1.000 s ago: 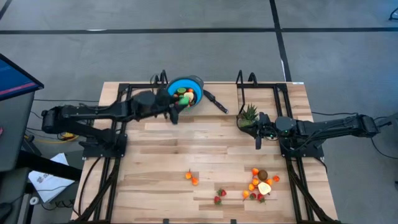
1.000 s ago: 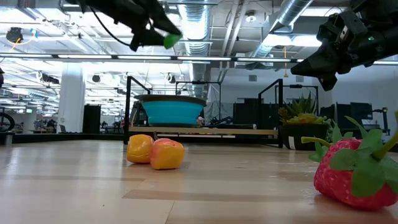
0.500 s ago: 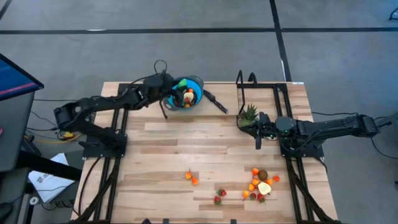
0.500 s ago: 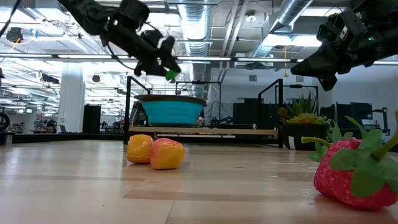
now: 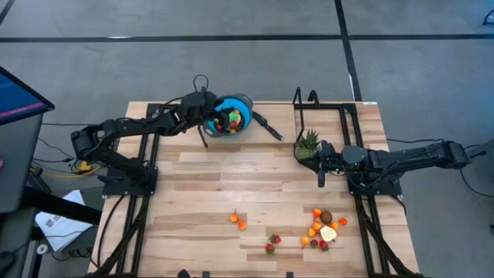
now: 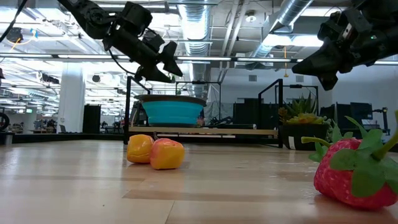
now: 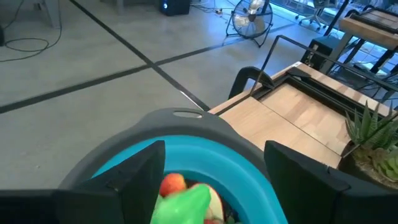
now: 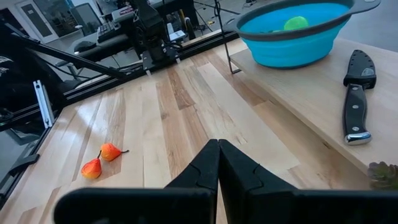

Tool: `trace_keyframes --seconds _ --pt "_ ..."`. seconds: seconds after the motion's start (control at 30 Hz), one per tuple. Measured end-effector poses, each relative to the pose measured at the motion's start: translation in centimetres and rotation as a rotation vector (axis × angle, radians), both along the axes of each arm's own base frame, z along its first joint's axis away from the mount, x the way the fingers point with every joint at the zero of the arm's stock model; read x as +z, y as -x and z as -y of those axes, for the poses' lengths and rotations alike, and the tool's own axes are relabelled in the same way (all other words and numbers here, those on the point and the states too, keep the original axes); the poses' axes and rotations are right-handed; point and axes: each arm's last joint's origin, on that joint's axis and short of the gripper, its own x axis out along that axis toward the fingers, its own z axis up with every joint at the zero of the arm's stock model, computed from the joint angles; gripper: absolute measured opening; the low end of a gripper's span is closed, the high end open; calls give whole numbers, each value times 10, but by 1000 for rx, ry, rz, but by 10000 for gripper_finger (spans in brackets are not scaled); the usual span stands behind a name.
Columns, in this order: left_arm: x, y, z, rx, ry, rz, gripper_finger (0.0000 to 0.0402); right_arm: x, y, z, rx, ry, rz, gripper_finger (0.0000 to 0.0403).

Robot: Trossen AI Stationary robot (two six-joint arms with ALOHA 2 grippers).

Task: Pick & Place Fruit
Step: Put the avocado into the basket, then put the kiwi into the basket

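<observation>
While my left gripper (image 7: 211,180) hangs spread over the blue bowl (image 5: 231,116), a green fruit (image 7: 183,204) lies inside; my right gripper (image 8: 217,165), pressed together, waits near the plant (image 5: 309,141).

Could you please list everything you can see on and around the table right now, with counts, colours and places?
Bowl: one, blue, far edge of the table, left of centre.
Fruit in the bowl: several, green, red and orange, exact count unclear.
Knife: one, black-handled, just right of the bowl.
Spiky plant: one, green, right of centre.
Orange pieces: two, near middle of the table.
Strawberries: two, red, near edge.
Fruit cluster: several, orange, red, brown and pale, near right.
Monitor: one, dark, off the table's left side.
Left gripper: fingers open, over the bowl.
Right gripper: fingers shut, by the plant.
</observation>
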Motion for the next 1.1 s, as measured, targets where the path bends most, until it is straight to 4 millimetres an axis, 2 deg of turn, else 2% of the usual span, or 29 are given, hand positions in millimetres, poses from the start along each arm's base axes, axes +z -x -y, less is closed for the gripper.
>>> trace_keyframes --seconds 0.13,0.3,0.53,0.77,0.87,1.1 --pt "0 -2 3 -10 5 7 260 0 0 0 0 0 0 1" --pt "11 -2 15 -105 20 63 205 0 0 0 0 0 1 1" --pt "41 9 34 -195 -25 166 113 0 0 0 -1 3 1 1" --pt "67 22 50 -239 -112 226 73 0 0 0 -1 2 0 1" --pt "67 27 59 -279 -179 194 61 0 0 0 -1 2 0 1" --pt "53 46 77 -322 -186 193 36 0 0 0 -1 2 0 1"
